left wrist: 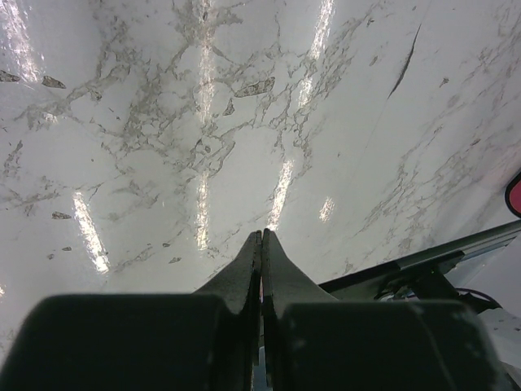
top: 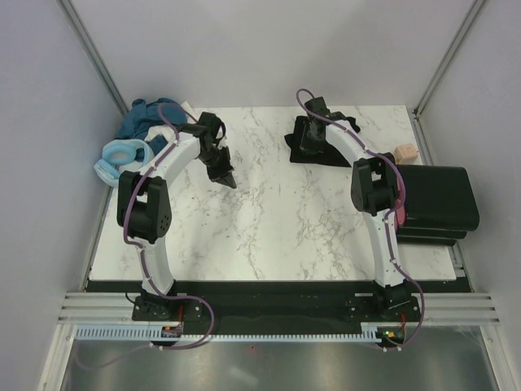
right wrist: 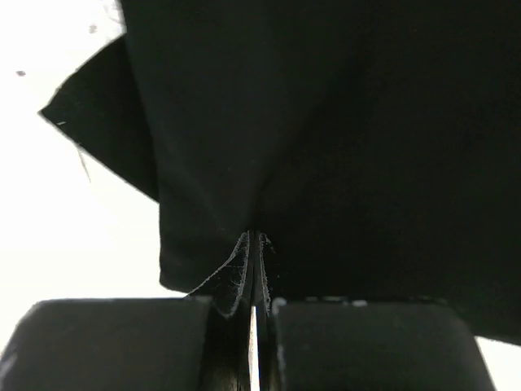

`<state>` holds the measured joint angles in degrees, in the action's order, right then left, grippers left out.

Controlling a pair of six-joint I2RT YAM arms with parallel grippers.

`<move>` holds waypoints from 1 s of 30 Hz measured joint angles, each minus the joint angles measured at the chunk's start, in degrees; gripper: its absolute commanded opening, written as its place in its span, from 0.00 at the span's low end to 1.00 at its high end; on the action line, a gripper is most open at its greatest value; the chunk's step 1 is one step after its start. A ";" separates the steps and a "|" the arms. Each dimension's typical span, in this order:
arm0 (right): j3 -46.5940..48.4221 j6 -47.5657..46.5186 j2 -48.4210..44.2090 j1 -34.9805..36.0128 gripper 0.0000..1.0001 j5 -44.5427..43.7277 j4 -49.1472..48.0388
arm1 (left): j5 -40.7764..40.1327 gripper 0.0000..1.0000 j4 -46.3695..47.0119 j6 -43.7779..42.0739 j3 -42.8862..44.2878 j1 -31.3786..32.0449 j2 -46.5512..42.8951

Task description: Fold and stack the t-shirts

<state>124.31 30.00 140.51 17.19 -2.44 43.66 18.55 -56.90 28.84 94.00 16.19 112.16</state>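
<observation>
Right gripper (right wrist: 253, 238) pressed together, tips against the black t-shirt (right wrist: 342, 122); can't tell if cloth is nipped. Left gripper (left wrist: 261, 238) pressed together, empty, well left of that shirt.

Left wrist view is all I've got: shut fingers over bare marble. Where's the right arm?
Observer: At the far side of the table, with the right gripper on a crumpled black t-shirt.
Operator: Holding it?
Observer: Its fingers are shut at a fold, apparently pinching the cloth.
Operator: Anything folded yet?
Observer: A neat black stack, seemingly folded shirts, lies by the table's right edge.
</observation>
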 measured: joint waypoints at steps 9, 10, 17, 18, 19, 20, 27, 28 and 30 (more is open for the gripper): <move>-1.33 0.22 -0.28 0.48 0.00 0.07 -1.36 | -0.02 0.02 -0.02 0.00 0.00 0.00 0.02; -1.36 0.33 -0.28 0.48 0.00 0.02 -1.36 | -0.02 0.02 0.00 0.00 0.00 0.00 0.02; -1.40 3.98 -0.31 0.09 0.00 -1.40 -0.72 | -0.11 0.02 0.00 -0.02 -0.13 0.00 0.02; -1.40 4.57 -0.31 -0.02 0.00 -1.64 -0.46 | -0.22 0.02 0.00 -0.02 -0.28 0.00 0.02; -1.40 5.25 -0.35 -0.17 0.00 -2.01 -0.09 | -0.28 0.02 -0.02 -0.02 -0.44 0.00 0.02; -1.40 5.86 -0.44 -0.37 0.00 -2.54 0.37 | -0.39 0.02 -0.02 -0.04 -0.59 0.00 0.02; -3.37 9.73 -2.08 -3.30 0.00 -6.88 3.30 | -0.48 0.02 -0.11 -0.11 -0.76 0.00 0.02; -3.72 10.03 -2.36 -3.82 0.00 -7.26 3.65 | -0.48 0.02 -0.11 -0.20 -0.76 0.00 0.02; -4.11 10.58 -2.69 -4.66 0.00 -8.33 4.24 | -0.50 0.02 -0.15 -0.39 -0.76 0.00 0.02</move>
<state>120.20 40.58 137.82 12.53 -10.76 47.90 18.04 -57.06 28.45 93.23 16.19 112.18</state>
